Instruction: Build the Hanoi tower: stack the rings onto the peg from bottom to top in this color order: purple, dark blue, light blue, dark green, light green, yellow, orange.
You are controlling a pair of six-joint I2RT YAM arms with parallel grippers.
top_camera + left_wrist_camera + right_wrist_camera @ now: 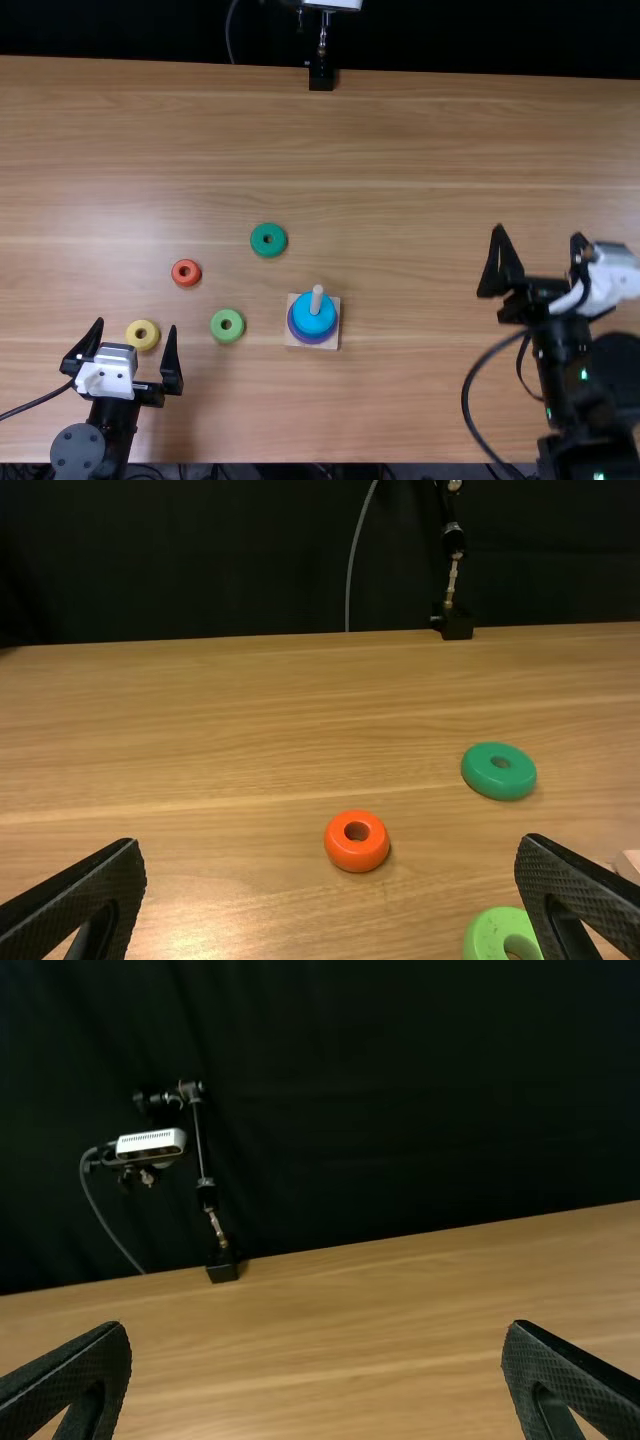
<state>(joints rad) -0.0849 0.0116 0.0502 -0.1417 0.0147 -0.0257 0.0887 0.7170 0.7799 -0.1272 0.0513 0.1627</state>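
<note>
The left gripper is open at the near left, its fingertips either side of the yellow ring, untouched. The right gripper stands open at the right, away from the rings. On the peg of the wooden base, a light blue ring tops a purple one; I cannot tell if dark blue lies between. Loose on the table are the orange, dark green and light green rings. Wrist views show the left gripper and right gripper, both empty.
A black camera stand stands at the table's far edge, with a cable beside it. The wooden table stretches between the arms. A dark cable loops near the right arm.
</note>
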